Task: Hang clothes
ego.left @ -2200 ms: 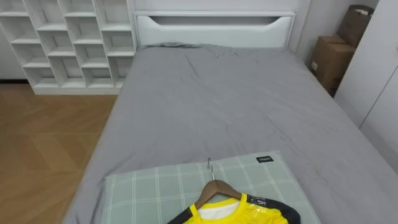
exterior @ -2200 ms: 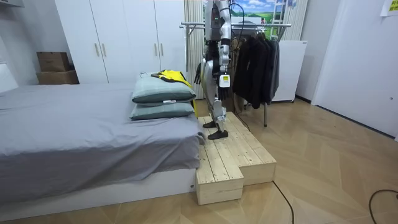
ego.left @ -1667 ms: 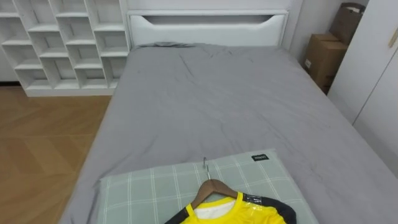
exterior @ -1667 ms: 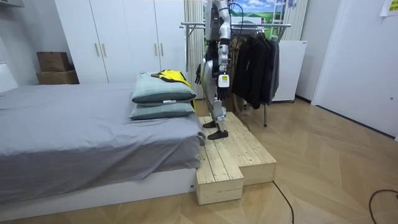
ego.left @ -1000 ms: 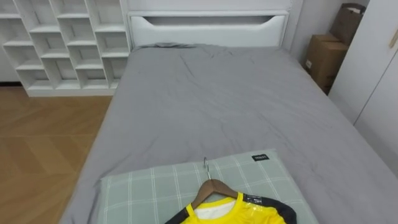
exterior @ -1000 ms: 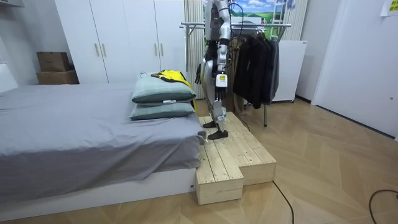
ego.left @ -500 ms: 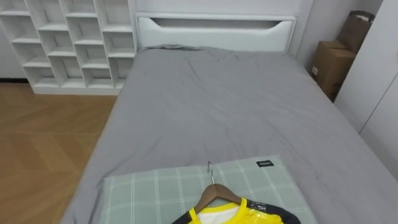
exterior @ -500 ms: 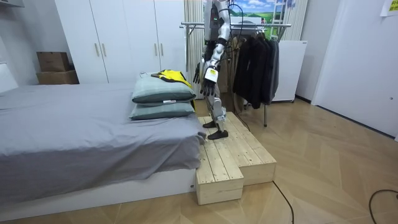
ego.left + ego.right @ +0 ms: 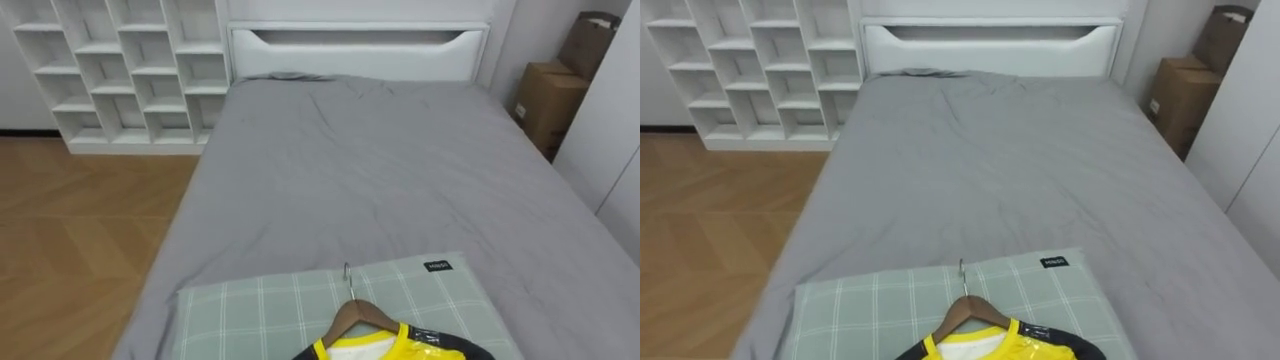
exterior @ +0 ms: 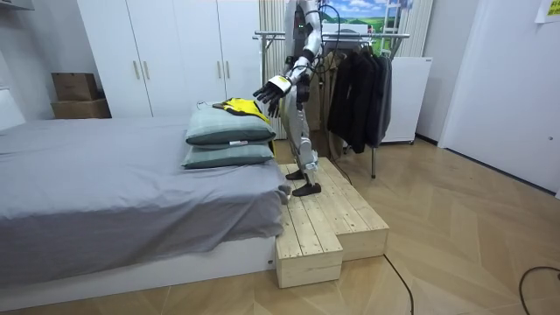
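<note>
Left hand (image 10: 271, 88) raised, fingers spread apart.
Held near yellow shirt (image 9: 400, 345) on wooden hanger (image 9: 352, 312), atop checked pillow (image 9: 260, 310).

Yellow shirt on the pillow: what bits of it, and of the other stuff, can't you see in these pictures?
- Yellow shirt: sleeves and body cut off by the bottom edge of both eye views; too small for detail in the room view.
- Hanger: its ends are hidden inside the shirt.
- Checked pillow: near side cut off by the same edge.
- Clothes rail: partly behind the robot in the room view, so free space cannot be judged.
</note>
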Motion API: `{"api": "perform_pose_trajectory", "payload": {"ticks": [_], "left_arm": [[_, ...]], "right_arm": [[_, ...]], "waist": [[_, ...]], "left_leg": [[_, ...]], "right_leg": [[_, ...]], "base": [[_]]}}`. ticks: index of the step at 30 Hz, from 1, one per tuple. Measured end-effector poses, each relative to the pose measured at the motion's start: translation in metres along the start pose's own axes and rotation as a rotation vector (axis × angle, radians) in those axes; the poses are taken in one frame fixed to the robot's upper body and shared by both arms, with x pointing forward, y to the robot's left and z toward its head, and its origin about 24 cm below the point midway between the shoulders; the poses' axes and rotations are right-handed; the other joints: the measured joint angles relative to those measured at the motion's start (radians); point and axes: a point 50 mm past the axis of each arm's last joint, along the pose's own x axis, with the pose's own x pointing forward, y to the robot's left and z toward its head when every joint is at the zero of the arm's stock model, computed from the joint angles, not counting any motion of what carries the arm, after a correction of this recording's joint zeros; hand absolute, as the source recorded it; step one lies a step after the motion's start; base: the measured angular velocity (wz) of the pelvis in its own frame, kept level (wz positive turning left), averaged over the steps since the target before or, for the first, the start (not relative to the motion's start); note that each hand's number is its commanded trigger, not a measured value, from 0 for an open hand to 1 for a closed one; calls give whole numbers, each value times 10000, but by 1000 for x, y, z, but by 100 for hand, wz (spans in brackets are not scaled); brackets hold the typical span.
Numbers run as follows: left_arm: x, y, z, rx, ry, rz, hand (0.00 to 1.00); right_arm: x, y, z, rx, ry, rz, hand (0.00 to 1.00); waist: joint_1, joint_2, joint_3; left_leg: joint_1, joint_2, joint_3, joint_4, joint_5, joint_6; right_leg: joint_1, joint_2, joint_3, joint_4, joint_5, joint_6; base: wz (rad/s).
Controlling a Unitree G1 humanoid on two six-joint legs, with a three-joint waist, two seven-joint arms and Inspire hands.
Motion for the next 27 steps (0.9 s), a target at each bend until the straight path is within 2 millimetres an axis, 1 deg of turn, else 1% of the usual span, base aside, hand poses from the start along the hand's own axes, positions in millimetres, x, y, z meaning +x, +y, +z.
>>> {"api": "perform_pose_trajectory", "payload": {"ticks": [2, 3, 4, 5, 6, 8, 9, 10, 11, 13, 17, 25, 27], "left_arm": [[3, 3, 16, 97, -917, 245, 0], [3, 4, 20, 134, -1138, 331, 0], [4, 5, 28, 170, -1581, 439, 0], [3, 5, 35, 234, -2001, 467, 0], [3, 5, 38, 237, -2156, 456, 0], [1, 3, 52, 66, -2808, 408, 0], [1, 3, 55, 28, -2926, 390, 0], [1, 2, 60, 96, -3189, 374, 0], [1, 1, 65, 274, -3483, 355, 0], [1, 0, 70, 559, -3883, 293, 0], [1, -2, 76, 1035, -4431, 138, 0], [-2, -8, 83, 1276, -4865, -271, 0], [-3, -10, 83, 1296, -4916, -363, 0]], "right_arm": [[0, -1, 1, -62, -50, 38, 0], [0, -1, 2, -106, -76, 50, 0], [0, -1, 3, -184, -113, 60, 0], [0, -2, 3, -263, -114, 55, 0], [0, -2, 4, -277, -120, 63, 0], [-1, -3, 5, -310, -136, 137, 0], [-1, -4, 5, -316, -141, 154, 0], [-1, -5, 5, -324, -145, 182, 0], [-1, -6, 5, -328, -144, 172, 0], [-2, -7, 6, -339, -158, 179, 0], [-2, -7, 7, -317, -205, 173, 0], [-1, -7, 11, -599, -245, 169, 0], [-1, -7, 12, -629, -258, 163, 0]], "waist": [[0, 3, -4], [-13, 17, -1], [-22, 26, 3], [-45, 15, -15], [-51, 15, -20], [-93, 31, -28], [-104, 37, -30], [-123, 100, -6], [-137, 98, -25], [-148, 154, -32], [-314, 180, -19], [-453, 153, -1], [-471, 146, 1]], "left_leg": [[21, 5, -1, 61, 0, 0], [18, 7, 0, 60, 0, 0], [10, 8, 3, 53, 0, 0], [9, 9, 4, 44, 0, 0], [8, 9, 3, 44, 0, 0], [-9, 13, 4, 43, -1, 0], [-8, 13, 4, 36, -1, 0], [-9, 13, 5, 31, -1, 0], [-8, 14, 6, 31, -1, 0], [-4, 15, 29, 34, -1, 0], [20, 21, 46, 35, 0, 0], [25, 20, 81, -34, 0, 0], [51, 26, 157, -43, 0, 0]], "right_leg": [[7, 3, 15, -1, 0, 0], [4, 5, 8, -3, 0, 0], [-4, 8, 10, -11, -1, 0], [-9, 10, 27, -11, 0, 0], [-12, 12, 35, -9, -1, 0], [-30, 15, 19, -8, 0, 0], [-33, 15, 17, -6, 0, 0], [-41, 16, 20, -5, 0, 0], [-41, 17, 26, -2, 0, 0], [-37, 20, 68, 1, 0, 0], [-32, 24, 129, 0, 0, 0], [-5, 20, 116, 5, 1, 0], [-18, 22, 137, 3, 1, 0]], "base": [[2], [-3], [0], [0], [0], [0], [0], [0], [0], [-3], [0], [0], [-6]]}}
